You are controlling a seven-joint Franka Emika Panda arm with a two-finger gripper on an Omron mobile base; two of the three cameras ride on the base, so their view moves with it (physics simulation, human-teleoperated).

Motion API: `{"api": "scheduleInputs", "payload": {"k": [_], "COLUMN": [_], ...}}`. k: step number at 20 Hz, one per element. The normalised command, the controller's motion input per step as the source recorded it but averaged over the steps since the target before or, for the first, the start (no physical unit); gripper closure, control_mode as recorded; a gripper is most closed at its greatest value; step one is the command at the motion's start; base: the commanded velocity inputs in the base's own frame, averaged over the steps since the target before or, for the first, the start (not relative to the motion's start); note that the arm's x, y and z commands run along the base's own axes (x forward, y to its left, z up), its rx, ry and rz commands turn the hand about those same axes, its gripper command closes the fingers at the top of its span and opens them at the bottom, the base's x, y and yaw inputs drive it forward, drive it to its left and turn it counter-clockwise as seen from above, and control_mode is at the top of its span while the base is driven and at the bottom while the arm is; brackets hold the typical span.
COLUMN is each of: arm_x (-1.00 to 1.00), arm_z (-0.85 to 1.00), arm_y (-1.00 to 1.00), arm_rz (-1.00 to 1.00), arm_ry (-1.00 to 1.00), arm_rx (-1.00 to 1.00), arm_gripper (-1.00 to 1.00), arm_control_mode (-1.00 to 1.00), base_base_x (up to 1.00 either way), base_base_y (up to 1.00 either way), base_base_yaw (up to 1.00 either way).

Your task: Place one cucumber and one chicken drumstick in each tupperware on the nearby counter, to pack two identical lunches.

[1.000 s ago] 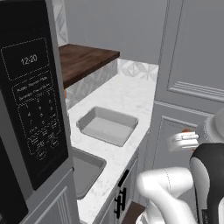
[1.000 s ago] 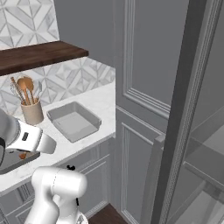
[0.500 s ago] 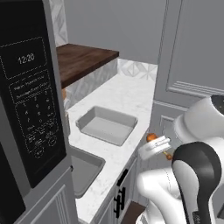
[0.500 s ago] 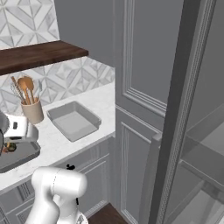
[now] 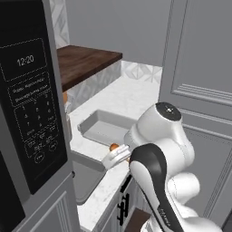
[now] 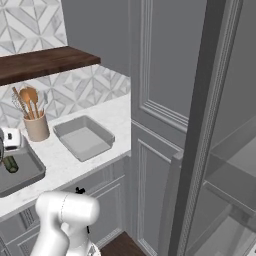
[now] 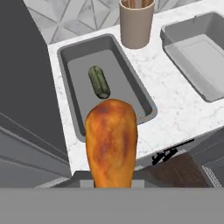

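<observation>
One drumstick (image 7: 111, 142) nearer cucumber tupperware (image 7: 72, 85)

White marble counter (image 7: 175, 109) with two tupperware (image 7: 76, 83) (image 7: 199, 52), utensil cup (image 7: 136, 24).

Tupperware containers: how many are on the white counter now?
2. One tupperware lies beside the utensil cup, holding a cucumber. The other tupperware sits empty past the cup. None seems hidden.

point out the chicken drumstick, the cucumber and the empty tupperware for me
chicken drumstick (image 7: 111, 144), hand view, middle of its browned meat
cucumber (image 7: 99, 82), hand view, middle of its green body
empty tupperware (image 6: 84, 139), right base view, bare floor inside
</observation>
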Motion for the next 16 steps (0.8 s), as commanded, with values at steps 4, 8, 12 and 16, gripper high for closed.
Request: {"api": "scheduleInputs", "payload": {"k": [4, 8, 12, 16], "arm_x": [0.44, 0.70, 0.84, 0.50], "arm_z": [-0.48, -0.39, -0.28, -0.45], "arm_y": [0.75, 0.23, 0.00, 0.49], "arm_rz": [0.03, 0.01, 0.11, 0.07], "arm_ry": [0.18, 0.22, 0.25, 0.14], "arm_rx": [-0.03, -0.02, 0.00, 0.00], "arm_gripper": [1.00, 1.00, 1.00, 1.00], "arm_control_mode": [-1.00, -1.00, -1.00, -1.00], "base_base_x": [0.00, 0.00, 0.00, 0.00], "base_base_y": [0.00, 0.00, 0.00, 0.00], "base_base_yaw": [0.00, 0.00, 0.00, 0.00]}}
